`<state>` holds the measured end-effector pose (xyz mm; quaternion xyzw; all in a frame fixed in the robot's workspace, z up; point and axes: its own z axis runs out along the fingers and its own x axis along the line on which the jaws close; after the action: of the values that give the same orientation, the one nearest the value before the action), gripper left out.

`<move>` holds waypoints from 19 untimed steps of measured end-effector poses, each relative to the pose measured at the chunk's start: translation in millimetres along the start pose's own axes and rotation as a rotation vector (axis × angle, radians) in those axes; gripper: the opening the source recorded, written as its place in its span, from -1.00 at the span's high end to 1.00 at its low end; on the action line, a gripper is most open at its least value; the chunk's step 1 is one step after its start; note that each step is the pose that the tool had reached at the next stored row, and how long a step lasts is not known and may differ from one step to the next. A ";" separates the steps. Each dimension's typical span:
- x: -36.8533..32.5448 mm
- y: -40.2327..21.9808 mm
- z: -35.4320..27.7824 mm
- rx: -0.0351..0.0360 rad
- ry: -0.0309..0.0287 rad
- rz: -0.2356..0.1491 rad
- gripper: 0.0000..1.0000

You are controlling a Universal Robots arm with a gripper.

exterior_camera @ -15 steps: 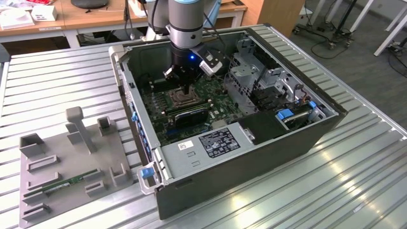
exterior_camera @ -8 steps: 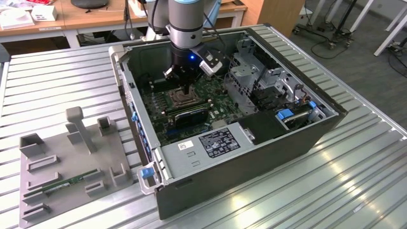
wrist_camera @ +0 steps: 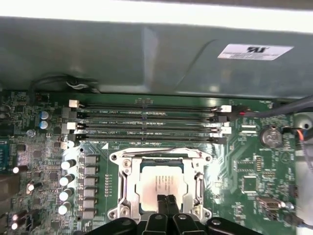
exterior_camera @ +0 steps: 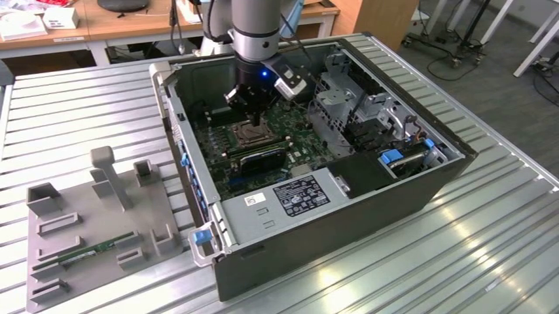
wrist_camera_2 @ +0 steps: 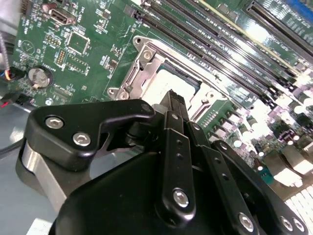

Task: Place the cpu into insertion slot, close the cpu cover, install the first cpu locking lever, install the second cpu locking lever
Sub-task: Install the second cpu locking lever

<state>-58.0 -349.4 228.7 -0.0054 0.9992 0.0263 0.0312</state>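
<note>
The ribbed metal tabletop [exterior_camera: 78,111] carries an open computer case [exterior_camera: 349,196] lying on its side, and, toward the exterior view's left, a grey fixture tray [exterior_camera: 88,229] with upright blocks and a green memory stick [exterior_camera: 88,252] lying in it. Inside the case the green motherboard [exterior_camera: 262,147] faces up, with a grey power supply box [exterior_camera: 297,196] at the near end and a metal drive cage [exterior_camera: 349,98] on the exterior view's right. The robot arm [exterior_camera: 258,26] reaches down into the case from above. Its black hand [exterior_camera: 253,120] hangs over the socket; in the first wrist view the hand [wrist_camera: 167,199] has its two fingertips pressed together, with nothing between them, right at the edge of the cpu, and the second wrist view shows the hand [wrist_camera_2: 172,95] in the same closed state above the socket. Four long memory slots [wrist_camera: 146,122] run side by side just beyond the socket. The cpu cover [wrist_camera: 122,181] lies flat as a silver frame around the socket. The cpu [wrist_camera: 159,183] sits in the insertion slot, its silvery top showing through the frame's square opening; it also shows in the second wrist view [wrist_camera_2: 171,83]. A round coin battery [wrist_camera: 270,137] sits well apart from the socket on the board
</note>
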 end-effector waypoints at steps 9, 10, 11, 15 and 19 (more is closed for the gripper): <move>-0.8 -2.5 -13.1 -0.0014 0.0000 0.000 0.79; -0.8 -4.2 -13.3 -0.0023 -0.0001 0.000 0.79; -0.7 -6.4 -13.4 -0.0031 -0.0002 0.000 0.79; -0.2 -15.1 -13.9 -0.0043 -0.0003 0.000 0.79; 0.1 -22.8 -14.3 -0.0043 -0.0003 0.000 0.79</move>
<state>-58.6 -372.9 241.7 -0.0054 0.9991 0.0284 0.0313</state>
